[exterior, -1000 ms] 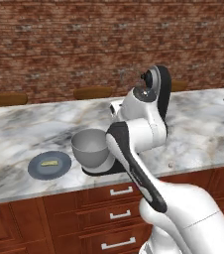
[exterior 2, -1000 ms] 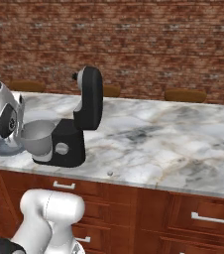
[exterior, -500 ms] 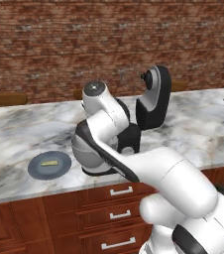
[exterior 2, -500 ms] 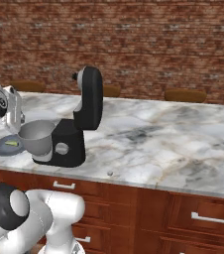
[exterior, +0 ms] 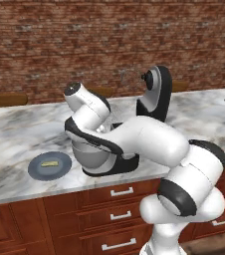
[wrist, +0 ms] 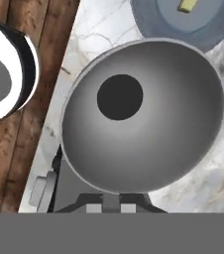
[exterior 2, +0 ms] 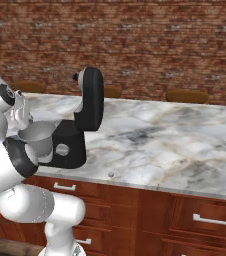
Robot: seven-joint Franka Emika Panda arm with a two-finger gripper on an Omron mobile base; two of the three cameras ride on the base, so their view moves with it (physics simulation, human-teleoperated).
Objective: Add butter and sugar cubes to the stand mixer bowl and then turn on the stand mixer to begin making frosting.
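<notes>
The grey metal stand mixer bowl (wrist: 148, 129) sits below my hand, on the base of the black stand mixer (exterior 2: 67, 145), whose head (exterior: 157, 92) is tilted back. Inside the bowl I see only a dark round spot (wrist: 120, 96). My gripper (exterior 2: 26, 121) hangs shut just above the bowl's rim (exterior 2: 37, 131), and I see nothing in it. The pale-yellow butter (exterior: 49, 163) lies on a flat blue-grey plate (exterior: 37, 172) left of the bowl; the butter (wrist: 187, 5) also shows at the top edge of the hand view. The sugar cubes are out of view.
The marble counter (exterior 2: 165, 145) stretches right of the mixer, with a small dark speck (exterior 2: 110, 174) near its front edge. Wooden drawers (exterior: 117, 191) run below. A brick wall (exterior: 109, 40) backs the counter. My arm (exterior: 144, 142) curls over the mixer base.
My arm has swung left, from beside the mixer's raised head to above the bowl. Mixer, plate and butter have stayed where they were.
</notes>
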